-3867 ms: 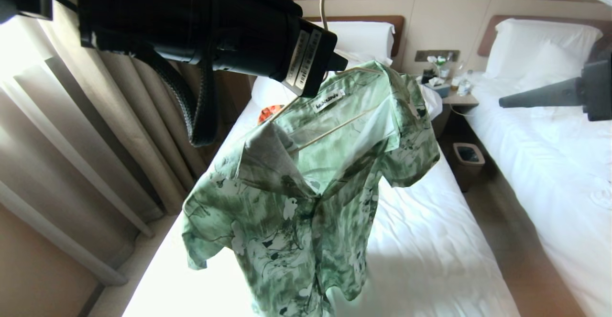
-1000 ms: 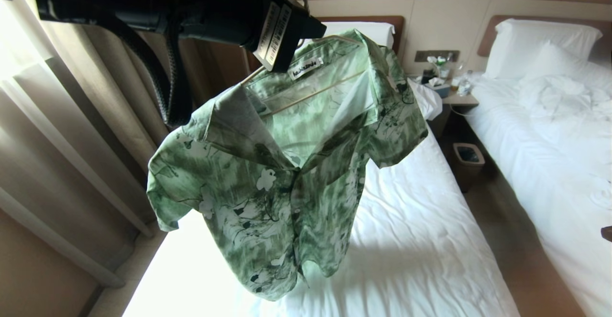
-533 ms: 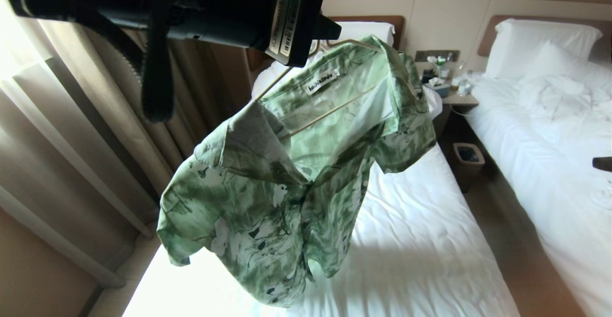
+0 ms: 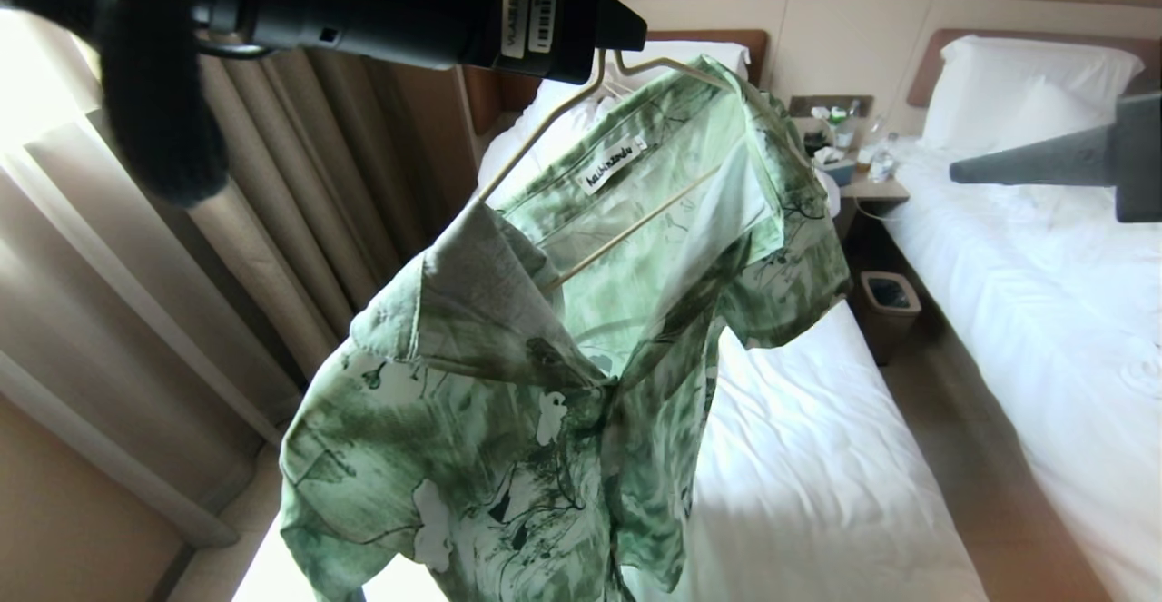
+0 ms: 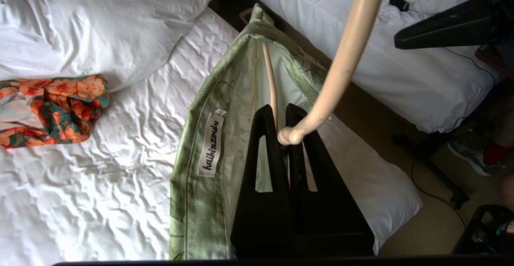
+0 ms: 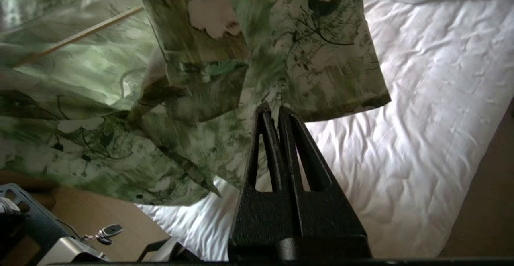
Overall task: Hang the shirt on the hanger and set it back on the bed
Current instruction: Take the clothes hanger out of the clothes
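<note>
The green flowered shirt (image 4: 545,357) hangs on the cream wire hanger (image 4: 536,143) in the air above the bed (image 4: 799,457). Its collar stands open, showing the white label. My left gripper (image 4: 626,34) is at the top of the head view, shut on the hanger's neck just under the hook (image 5: 341,57). In the left wrist view the gripper (image 5: 278,111) pinches the wire, with the shirt (image 5: 200,169) below it. My right gripper (image 4: 953,171) reaches in from the right edge. In its own view it (image 6: 271,109) is shut and holds nothing, its tips close to the shirt's hem (image 6: 120,117).
An orange patterned garment (image 5: 52,109) lies by the pillows (image 5: 100,29) at the head of the bed. A nightstand (image 4: 867,189) and a waste bin (image 4: 888,298) stand in the aisle beside a second bed (image 4: 1044,311). Curtains (image 4: 227,311) hang on the left.
The hanging shirt has swung and now hangs higher and nearer the camera. My right gripper has risen into view at the right edge. My left arm has risen slightly.
</note>
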{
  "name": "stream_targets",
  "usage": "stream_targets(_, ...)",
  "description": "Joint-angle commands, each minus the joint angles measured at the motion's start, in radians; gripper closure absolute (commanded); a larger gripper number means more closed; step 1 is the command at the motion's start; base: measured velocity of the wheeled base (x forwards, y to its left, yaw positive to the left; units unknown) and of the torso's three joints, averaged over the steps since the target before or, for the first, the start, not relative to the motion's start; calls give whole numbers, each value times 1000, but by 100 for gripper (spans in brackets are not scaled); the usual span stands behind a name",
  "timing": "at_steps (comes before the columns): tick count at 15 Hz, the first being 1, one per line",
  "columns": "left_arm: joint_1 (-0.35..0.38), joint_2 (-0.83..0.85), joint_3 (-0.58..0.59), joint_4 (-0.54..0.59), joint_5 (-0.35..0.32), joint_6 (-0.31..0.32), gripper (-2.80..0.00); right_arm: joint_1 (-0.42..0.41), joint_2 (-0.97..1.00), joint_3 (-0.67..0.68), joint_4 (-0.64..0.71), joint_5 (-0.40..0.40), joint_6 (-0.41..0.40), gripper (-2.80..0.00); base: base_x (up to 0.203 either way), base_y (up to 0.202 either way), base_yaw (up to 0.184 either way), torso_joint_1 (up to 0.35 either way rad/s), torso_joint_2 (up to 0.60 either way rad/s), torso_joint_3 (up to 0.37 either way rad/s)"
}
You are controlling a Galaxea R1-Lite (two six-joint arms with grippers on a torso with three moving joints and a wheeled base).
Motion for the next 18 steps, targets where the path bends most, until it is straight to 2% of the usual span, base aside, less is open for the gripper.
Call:
stream_targets(1,-2,4,1,2,2,0,0,56,77,-90,17,-26,-1,-280,0,0,0,0,0,0)
stream_targets(5,-18,50,0,-38,32,2,0,113,163,-209,43,-49,-27,-280,0,0,0,0,0,0)
stream_targets(7,-27,59,0,-62,40,2,0,137,183,-215,29,-52,-83,-280,0,0,0,0,0,0)
stream_targets(11,-32,59,0,-71,44,5,0,164,256,-218,-53,-56,-124,-280,0,0,0,0,0,0)
stream_targets(14,-32,55,0,-74,59,5,0,185,305,-220,-104,-149,-149,-280,0,0,0,0,0,0)
stream_targets(16,-32,53,0,-84,59,5,0,186,324,-225,-109,-157,-166,-280,0,0,0,0,0,0)
stream_targets(17,-34,48,1,-84,63,4,0,186,333,-235,-119,-158,-169,0,0,0,0,0,0,0)
stream_targets(18,-35,41,0,-85,64,5,0,186,336,-242,-129,-158,-165,0,0,0,0,0,0,0)
